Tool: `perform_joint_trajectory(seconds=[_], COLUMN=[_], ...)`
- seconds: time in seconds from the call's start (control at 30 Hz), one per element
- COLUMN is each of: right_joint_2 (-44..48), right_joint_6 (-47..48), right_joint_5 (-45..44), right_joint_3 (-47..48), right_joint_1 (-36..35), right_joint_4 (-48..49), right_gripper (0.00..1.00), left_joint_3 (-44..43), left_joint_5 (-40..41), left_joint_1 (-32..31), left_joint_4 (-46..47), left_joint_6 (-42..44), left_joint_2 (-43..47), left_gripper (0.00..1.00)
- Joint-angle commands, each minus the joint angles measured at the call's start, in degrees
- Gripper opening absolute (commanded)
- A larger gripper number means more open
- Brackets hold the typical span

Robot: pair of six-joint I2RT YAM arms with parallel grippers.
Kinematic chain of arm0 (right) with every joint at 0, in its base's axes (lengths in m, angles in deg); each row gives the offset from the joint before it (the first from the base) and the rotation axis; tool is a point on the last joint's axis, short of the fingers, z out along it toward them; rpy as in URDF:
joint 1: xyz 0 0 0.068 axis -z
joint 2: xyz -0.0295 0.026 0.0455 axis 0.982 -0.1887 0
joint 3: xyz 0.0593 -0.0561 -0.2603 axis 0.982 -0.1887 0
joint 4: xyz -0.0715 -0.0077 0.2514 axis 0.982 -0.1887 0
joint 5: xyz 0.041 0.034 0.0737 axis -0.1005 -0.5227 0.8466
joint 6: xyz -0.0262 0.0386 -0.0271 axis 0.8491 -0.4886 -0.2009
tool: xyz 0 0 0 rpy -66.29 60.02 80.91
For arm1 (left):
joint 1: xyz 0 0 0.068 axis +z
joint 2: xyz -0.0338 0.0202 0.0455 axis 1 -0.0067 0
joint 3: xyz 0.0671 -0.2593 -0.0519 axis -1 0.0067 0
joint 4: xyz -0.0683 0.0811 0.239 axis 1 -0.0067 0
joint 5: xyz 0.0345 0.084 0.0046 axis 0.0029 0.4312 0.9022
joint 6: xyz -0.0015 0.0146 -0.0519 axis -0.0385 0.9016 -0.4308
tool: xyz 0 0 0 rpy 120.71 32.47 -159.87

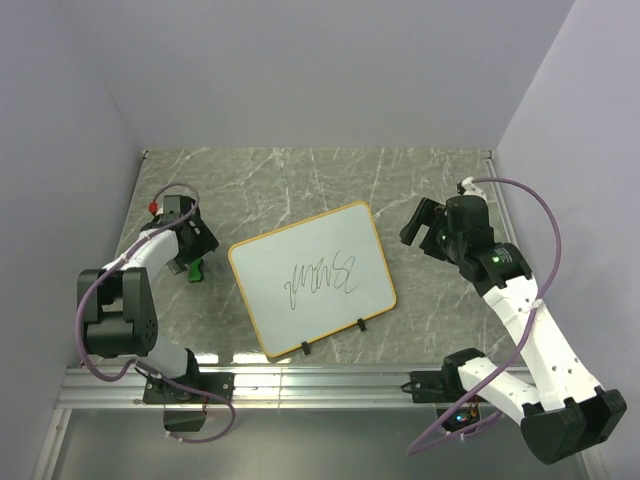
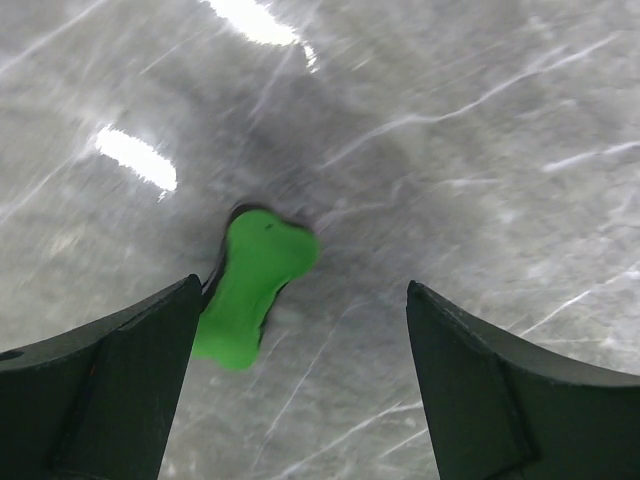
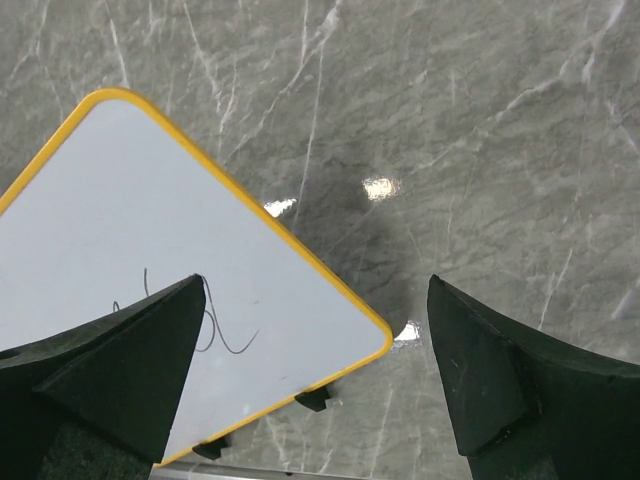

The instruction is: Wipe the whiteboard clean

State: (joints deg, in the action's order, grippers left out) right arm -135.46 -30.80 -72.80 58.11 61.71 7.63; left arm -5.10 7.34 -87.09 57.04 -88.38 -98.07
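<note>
Grey marbled tabletop (image 1: 300,180) carries everything here; the whiteboard (image 1: 345,240) lies flat near its middle, turned at an angle, with its two black clip feet (image 1: 305,348) on the near edge; a dark scribble (image 1: 322,279) runs across its centre, so none of the wiping is done. Well to the left, apart from the board, lies the small green eraser (image 2: 252,285), bone-shaped and flat on the stone. The left end effector (image 2: 303,292) hangs right over it, fingers spread wide and gripping nothing; in the left wrist view the eraser sits off-centre, close against the left-hand finger, with a broad gap on the other side. The right end effector (image 3: 316,283) is likewise wide open and empty, poised over the bare tabletop to the right of the board without touching it.

The risks, as I judge them: closing from this offset, one finger would likely meet the eraser first and shove or spin it rather than pinch it, since it looks light and lies skewed to the fingers; a shallow descent could catch only its upper edge and let it squirt out; too deep a descent would drive the fingertips into the stone. Further on, the board seems to rest loose on the tabletop, so sideways wiping pressure may slide or turn it unless the right arm pins it; a stroke that runs over the raised frame could snag the eraser and pull it from the grip.
</note>
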Motion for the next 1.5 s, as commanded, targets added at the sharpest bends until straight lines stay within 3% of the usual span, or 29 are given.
perform_joint_trajectory(seconds=[0.0, 0.47, 0.87, 0.97, 1.0, 1.17, 1.2, 1.33, 1.47], right_joint_2=[-0.52, -1.49, -2.54, -2.63, -2.81, -2.54, -2.54, -3.24, -7.45], right_joint_6=[1.26, 2.84, 5.39, 5.92, 6.01, 6.45, 6.62, 10.57, 13.04], right_joint_5=[0.05, -1.62, -3.11, -3.38, -3.29, -3.38, -3.38, 2.49, 16.45], right_joint_3=[0.37, 0.54, 2.12, 2.65, 2.82, 2.92, 2.91, 2.74, 4.93], right_joint_1=[-1.22, -2.89, -4.39, -4.56, -4.65, -4.74, -4.65, -4.65, -4.48], right_joint_4=[0.72, 1.59, 2.91, 3.0, 2.91, 3.35, 3.44, 7.3, 13.7], right_gripper=[0.98, 0.98, 0.98, 0.98, 0.98, 0.98, 0.98, 0.98, 0.97], left_joint_3=[0.75, 1.98, 4.44, 5.23, 5.23, 4.97, 4.71, 2.43, -3.46], left_joint_5=[-3.03, -3.39, -2.68, -2.77, -2.77, -2.16, -2.16, -1.98, -0.66], left_joint_1=[-0.33, -0.33, -1.91, -2.08, -2.17, -2.26, -2.26, -2.26, -4.19], left_joint_4=[6.41, 5.02, 2.99, 3.08, 3.08, 2.29, 2.12, -0.6, -5.26], left_joint_6=[3.66, 0.5, -1.35, -1.52, -1.52, -1.7, -1.61, -1.7, -2.13], left_joint_2=[-1.15, -2.56, 0.25, 0.96, 1.22, 0.87, 0.61, 0.95, 3.23], left_gripper=[0.88, 0.83, 0.69, 0.56, 0.43, 0.13, 0.01, 0.0, 0.0])
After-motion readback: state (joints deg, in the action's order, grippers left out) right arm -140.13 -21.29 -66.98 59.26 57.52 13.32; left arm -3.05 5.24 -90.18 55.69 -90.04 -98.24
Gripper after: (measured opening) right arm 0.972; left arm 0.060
